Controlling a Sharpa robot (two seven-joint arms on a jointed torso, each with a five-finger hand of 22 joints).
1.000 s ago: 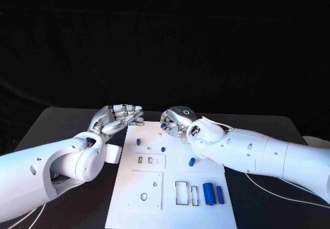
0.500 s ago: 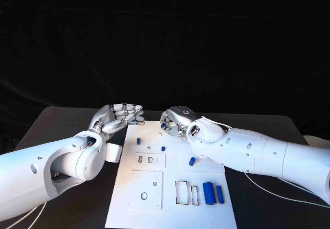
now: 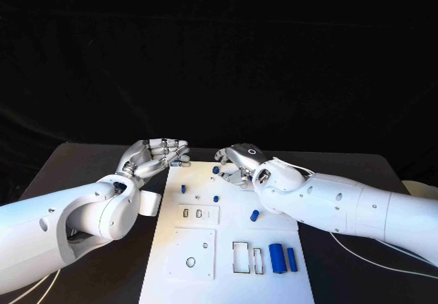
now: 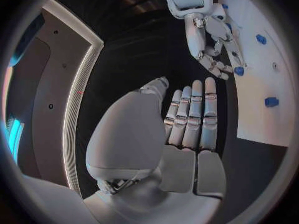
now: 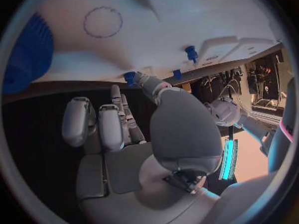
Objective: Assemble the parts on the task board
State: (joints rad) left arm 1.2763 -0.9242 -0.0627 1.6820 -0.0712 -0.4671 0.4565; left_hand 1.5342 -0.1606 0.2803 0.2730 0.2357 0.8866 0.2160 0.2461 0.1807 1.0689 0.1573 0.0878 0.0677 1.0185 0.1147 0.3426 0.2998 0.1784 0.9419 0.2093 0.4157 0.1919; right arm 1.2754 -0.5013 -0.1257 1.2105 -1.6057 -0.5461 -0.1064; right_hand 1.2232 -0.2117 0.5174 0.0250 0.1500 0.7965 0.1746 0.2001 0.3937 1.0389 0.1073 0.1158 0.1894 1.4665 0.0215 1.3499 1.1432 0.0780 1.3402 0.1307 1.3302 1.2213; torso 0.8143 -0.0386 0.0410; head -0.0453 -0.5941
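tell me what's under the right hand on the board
Under the right hand, one small blue part shows by its fingertips at the far end of the task board. A large, round, ridged blue part is beneath the palm.

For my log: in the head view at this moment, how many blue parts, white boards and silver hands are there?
Small blue plastic parts: 4
Long blue plastic bars: 2
White flat task board: 1
Silver many-fingered hands, left hand and right hand: 2
Total: 9
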